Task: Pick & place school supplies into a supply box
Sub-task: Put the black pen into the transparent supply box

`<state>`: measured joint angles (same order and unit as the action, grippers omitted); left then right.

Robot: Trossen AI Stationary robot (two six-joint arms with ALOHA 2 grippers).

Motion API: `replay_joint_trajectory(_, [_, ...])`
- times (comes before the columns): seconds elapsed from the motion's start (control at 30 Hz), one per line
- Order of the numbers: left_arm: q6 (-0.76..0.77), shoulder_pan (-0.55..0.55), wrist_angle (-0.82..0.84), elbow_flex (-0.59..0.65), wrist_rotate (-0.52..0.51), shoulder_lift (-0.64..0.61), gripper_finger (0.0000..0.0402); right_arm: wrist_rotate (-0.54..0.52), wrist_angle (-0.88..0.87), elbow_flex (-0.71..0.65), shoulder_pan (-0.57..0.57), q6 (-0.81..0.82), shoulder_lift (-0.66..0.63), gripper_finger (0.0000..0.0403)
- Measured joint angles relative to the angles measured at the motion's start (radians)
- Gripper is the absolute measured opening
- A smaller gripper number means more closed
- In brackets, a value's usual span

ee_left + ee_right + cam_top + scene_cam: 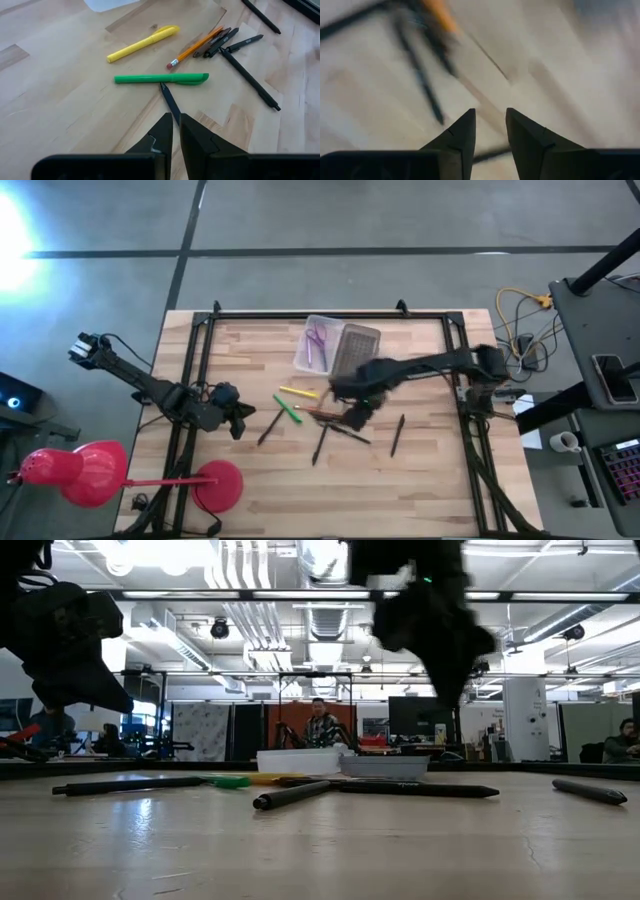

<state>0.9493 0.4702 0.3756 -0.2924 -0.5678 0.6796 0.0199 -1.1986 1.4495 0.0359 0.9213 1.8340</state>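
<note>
Beneath your right claw (352, 416), slightly spread and empty, black pens (340, 428) lie flat: light, stiff, slippery. Pinch one mid-barrel. Left claw (175, 131), nearly pressed together, waits.

Overhead, table-level and two close wrist cameras, all sharing the scattered pens (325, 420) mid-table (420, 480).

Yellow pen (142, 44), green pen (161, 78), orange pencil (196, 47), purple scissors (317, 340), grey lid (354, 349).
</note>
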Motion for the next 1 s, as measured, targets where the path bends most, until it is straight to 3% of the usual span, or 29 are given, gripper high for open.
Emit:
replay_joint_trajectory(0.13, [0.000, 0.000, -0.001, 0.000, 0.000, 0.000, 0.0017, -0.013, 0.066, -0.200, 0.024, 0.569, -0.132, 0.0101])
replay_joint_trajectory(0.23, [0.000, -0.001, -0.019, 0.000, 0.000, 0.000, 0.0017, 0.059, 0.122, -0.313, 0.044, 0.785, -0.178, 0.0110])
replay_joint_trajectory(0.53, [0.000, -0.001, -0.035, 0.000, 0.000, 0.000, 0.0017, 0.136, 0.249, -0.474, 0.187, 0.947, -0.198, 0.0133])
replay_joint_trajectory(0.73, [0.000, -0.001, -0.036, 0.000, 0.000, 0.000, 0.0017, 0.063, 0.271, -0.511, 0.288, 1.153, -0.197, 0.0159])
replay_joint_trajectory(1.0, [0.000, -0.001, -0.036, 0.000, 0.000, 0.000, 0.0017, 0.004, 0.435, -0.567, 0.292, 1.296, -0.197, 0.0186])
